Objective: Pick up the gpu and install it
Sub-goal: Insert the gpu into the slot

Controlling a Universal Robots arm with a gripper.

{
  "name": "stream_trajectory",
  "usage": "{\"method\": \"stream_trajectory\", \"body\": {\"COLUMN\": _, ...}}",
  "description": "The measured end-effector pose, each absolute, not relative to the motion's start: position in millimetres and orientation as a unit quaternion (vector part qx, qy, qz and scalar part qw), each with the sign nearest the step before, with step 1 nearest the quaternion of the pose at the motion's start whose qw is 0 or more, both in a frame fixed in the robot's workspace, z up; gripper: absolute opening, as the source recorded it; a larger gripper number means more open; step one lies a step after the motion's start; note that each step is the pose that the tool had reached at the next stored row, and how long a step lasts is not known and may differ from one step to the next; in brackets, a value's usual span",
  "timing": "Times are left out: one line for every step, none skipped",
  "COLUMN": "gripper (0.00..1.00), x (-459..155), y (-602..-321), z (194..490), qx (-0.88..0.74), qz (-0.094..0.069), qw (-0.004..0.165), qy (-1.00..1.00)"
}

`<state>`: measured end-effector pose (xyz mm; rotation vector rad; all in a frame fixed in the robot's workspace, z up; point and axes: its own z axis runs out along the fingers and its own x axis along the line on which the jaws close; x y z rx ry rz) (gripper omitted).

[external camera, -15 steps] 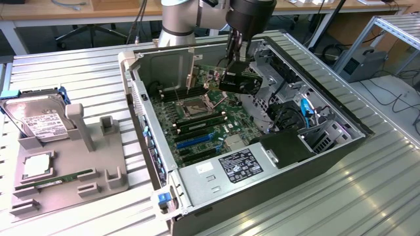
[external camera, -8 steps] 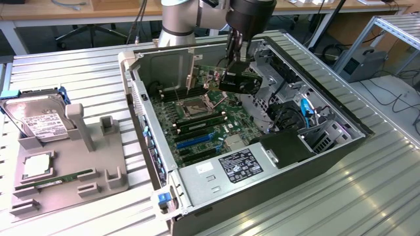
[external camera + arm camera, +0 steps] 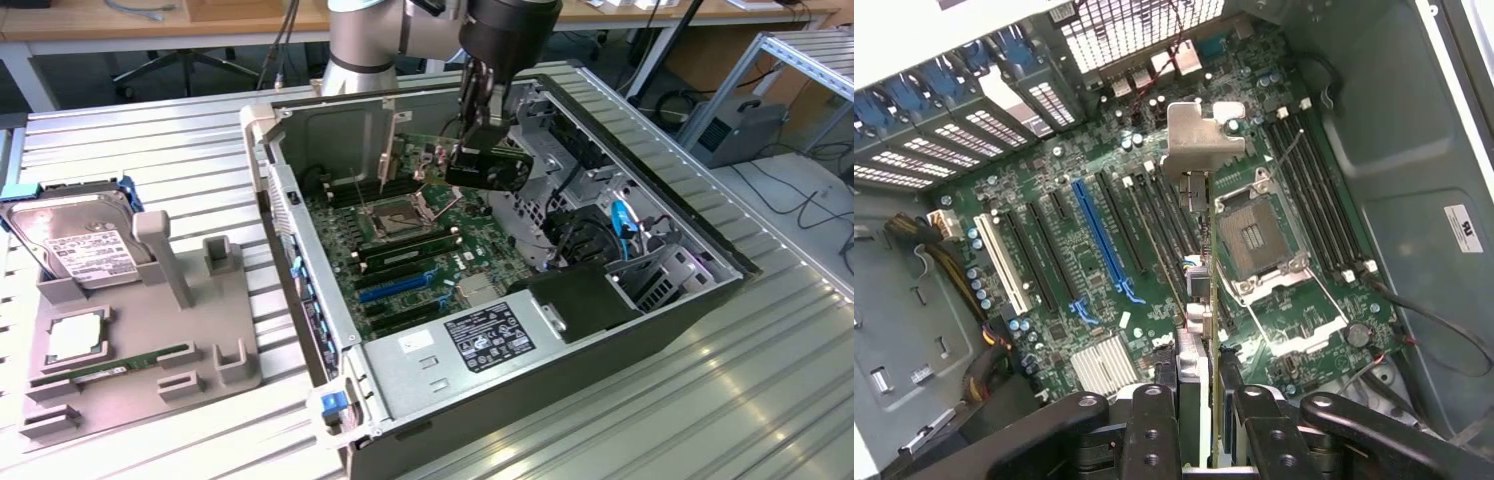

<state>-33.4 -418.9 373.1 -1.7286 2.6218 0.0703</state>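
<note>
As the pincer (image 3: 1199, 425) clenches the gpu (image 3: 1194, 345) edge-down above the motherboard (image 3: 1044, 310) inside the case (image 3: 1414, 200), the card's long axis runs at a slant to the blue slot (image 3: 1099, 235), its bracket (image 3: 1199, 130) toward the rear wall (image 3: 1139, 35), that slot seemingly beside, not beneath it.

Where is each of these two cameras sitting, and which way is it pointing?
Exterior view: off the arm, high up, looking down into the open computer case on the ribbed table; the arm shows, with its gripper inside the case.
Wrist view: on the wrist, looking past the gripper at the motherboard; its dark fingers show.
Shared: the gpu clamped in the gripper, the motherboard, the open processor socket.
</note>
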Motion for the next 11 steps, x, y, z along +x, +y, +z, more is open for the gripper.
{"method": "stream_trajectory", "body": {"gripper": 0.27, "x": -33.4, "y": -418.9, "z": 373.1, "qx": -0.551, "qz": 0.022, "qw": 0.0, "qy": 0.834}}
{"method": "stream_trajectory", "body": {"gripper": 0.27, "x": -33.4, "y": -418.9, "z": 373.1, "qx": -0.553, "qz": 0.022, "qw": 0.0, "qy": 0.833}}
{"method": "stream_trajectory", "body": {"gripper": 0.27, "x": -33.4, "y": -418.9, "z": 373.1, "qx": -0.553, "qz": 0.022, "qw": 0.0, "qy": 0.833}}
{"method": "stream_trajectory", "body": {"gripper": 0.27, "x": -33.4, "y": -418.9, "z": 373.0, "qx": -0.554, "qz": 0.022, "qw": 0.0, "qy": 0.832}}
{"method": "stream_trajectory", "body": {"gripper": 0.27, "x": -33.4, "y": -418.9, "z": 373.0, "qx": -0.555, "qz": 0.022, "qw": 0.0, "qy": 0.831}}
{"method": "stream_trajectory", "body": {"gripper": 0.27, "x": -33.4, "y": -418.9, "z": 373.0, "qx": -0.556, "qz": 0.022, "qw": 0.0, "qy": 0.831}}
{"method": "stream_trajectory", "body": {"gripper": 0.27, "x": -33.4, "y": -418.9, "z": 373.0, "qx": -0.557, "qz": 0.022, "qw": 0.0, "qy": 0.83}}
{"method": "stream_trajectory", "body": {"gripper": 0.27, "x": -33.4, "y": -418.9, "z": 373.0, "qx": -0.558, "qz": 0.022, "qw": 0.0, "qy": 0.829}}
{"method": "stream_trajectory", "body": {"gripper": 0.27, "x": -33.4, "y": -418.9, "z": 372.9, "qx": -0.559, "qz": 0.022, "qw": 0.0, "qy": 0.829}}
{"method": "stream_trajectory", "body": {"gripper": 0.27, "x": -33.4, "y": -418.9, "z": 372.9, "qx": -0.56, "qz": 0.022, "qw": 0.0, "qy": 0.828}}
{"method": "stream_trajectory", "body": {"gripper": 0.27, "x": -33.4, "y": -418.9, "z": 372.9, "qx": -0.562, "qz": 0.022, "qw": 0.0, "qy": 0.827}}
